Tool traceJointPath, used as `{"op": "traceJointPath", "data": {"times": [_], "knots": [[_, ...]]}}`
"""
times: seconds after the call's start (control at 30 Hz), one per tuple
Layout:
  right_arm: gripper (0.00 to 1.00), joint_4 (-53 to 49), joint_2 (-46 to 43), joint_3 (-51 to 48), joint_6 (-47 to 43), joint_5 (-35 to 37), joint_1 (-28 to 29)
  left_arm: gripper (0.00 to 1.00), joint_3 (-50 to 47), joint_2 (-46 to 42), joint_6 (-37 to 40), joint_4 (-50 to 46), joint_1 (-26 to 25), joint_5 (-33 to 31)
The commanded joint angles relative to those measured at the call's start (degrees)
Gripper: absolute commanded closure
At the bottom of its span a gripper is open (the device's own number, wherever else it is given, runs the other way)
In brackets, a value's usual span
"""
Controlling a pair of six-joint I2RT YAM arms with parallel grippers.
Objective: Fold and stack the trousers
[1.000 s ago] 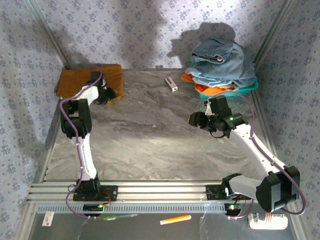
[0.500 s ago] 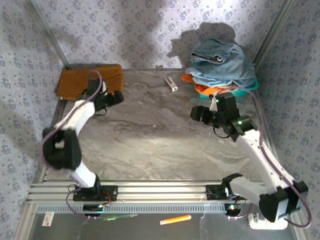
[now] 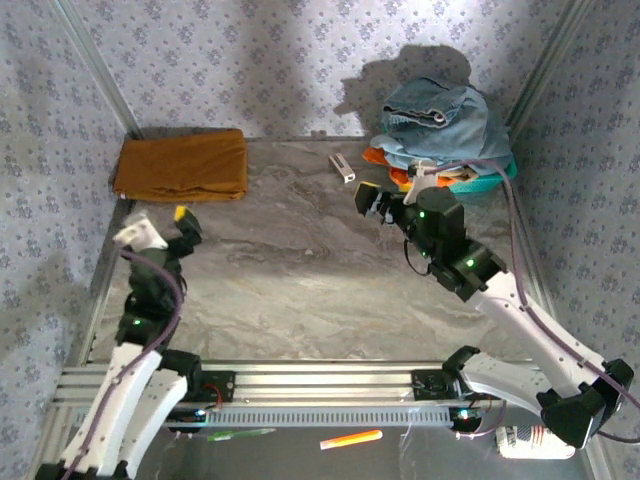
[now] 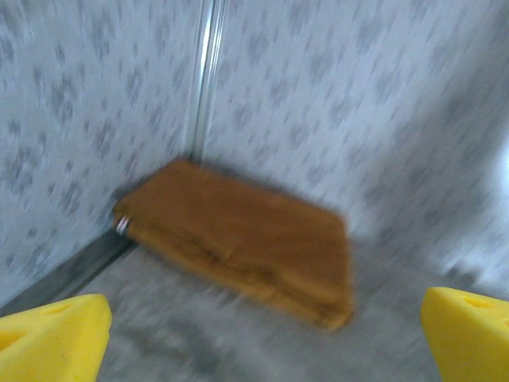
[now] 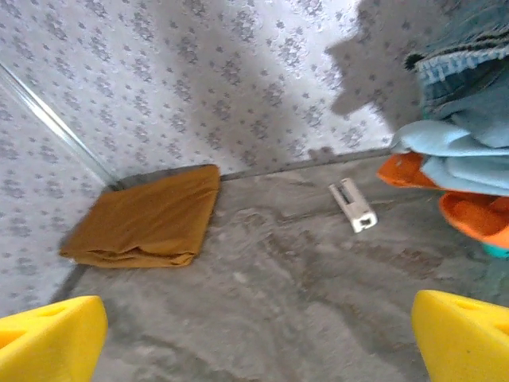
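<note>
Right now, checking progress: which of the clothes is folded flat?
The mustard-brown trousers in the far left corner: a neat flat rectangle. The blue denim and orange cloth lie crumpled on the right.

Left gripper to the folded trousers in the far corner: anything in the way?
Nothing visible. Only bare table lies between the open left gripper and the trousers. The small white object sits off to the right, outside that line.
</note>
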Motion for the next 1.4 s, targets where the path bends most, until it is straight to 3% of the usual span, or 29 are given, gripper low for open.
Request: {"op": "traceJointPath", "data": {"times": [0.0, 0.07, 0.13, 0.17, 0.23, 0.33, 0.47, 0.53, 0.57, 0.73, 0.9, 1.17, 1.23, 1.37], "knots": [[0.0, 15.7, -3.7, -7.3, -17.8, 3.9, -1.9, 0.0, -6.7, 5.5, 8.3, 13.3, 3.8, 4.4], [0.0, 17.7, -5.4, -11.0, -30.5, -5.7, -7.0, 0.0, -11.8, 12.0, 7.7, 23.2, 7.4, 11.0], [0.0, 12.6, -6.9, -12.4, -41.6, -16.5, -12.6, 0.0, -13.3, 17.8, 8.9, 28.1, 8.2, 11.4], [0.0, 10.1, -7.3, -13.2, -44.9, -17.9, -14.9, 0.0, -13.4, 21.2, 9.7, 30.1, 8.3, 10.4], [0.0, 11.1, -6.9, -16.2, -45.6, -14.2, -18.4, 0.0, -13.8, 28.7, 11.7, 36.6, 9.4, 11.3], [0.0, 19.3, -5.2, -23.8, -41.9, -15.7, -25.2, 0.0, -12.5, 40.3, 11.9, 48.3, 12.3, 17.3], [0.0, 33.3, 0.0, -33.6, -34.0, -17.4, -32.0, 0.0, -7.5, 50.5, 13.3, 48.7, 13.4, 23.8], [0.0, 38.7, 3.7, -36.6, -33.6, -16.9, -33.5, 0.0, -7.8, 54.8, 13.0, 53.4, 14.1, 24.8], [0.0, 41.2, 6.1, -37.9, -34.1, -16.3, -34.1, 0.0, -7.9, 55.1, 13.0, 54.7, 14.0, 24.8], [0.0, 52.8, 17.8, -40.4, -30.4, -19.0, -36.5, 0.0, -2.2, 54.6, 14.0, 42.5, 14.1, 26.8], [0.0, 65.7, 29.3, -41.3, -30.4, -16.0, -36.2, 0.0, -2.4, 54.8, 14.5, 43.1, 13.4, 25.6], [0.0, 52.3, 30.0, -33.9, -27.9, -13.6, -37.0, 0.0, -2.5, 54.9, 14.8, 43.4, 13.0, 25.2], [0.0, 52.3, 30.2, -33.6, -26.0, -17.0, -39.9, 0.0, -2.3, 54.9, 14.5, 42.9, 13.4, 26.3], [0.0, 51.6, 30.2, -33.3, -26.0, -16.3, -39.6, 0.0, -2.2, 54.9, 14.4, 42.8, 13.8, 27.3]]}}
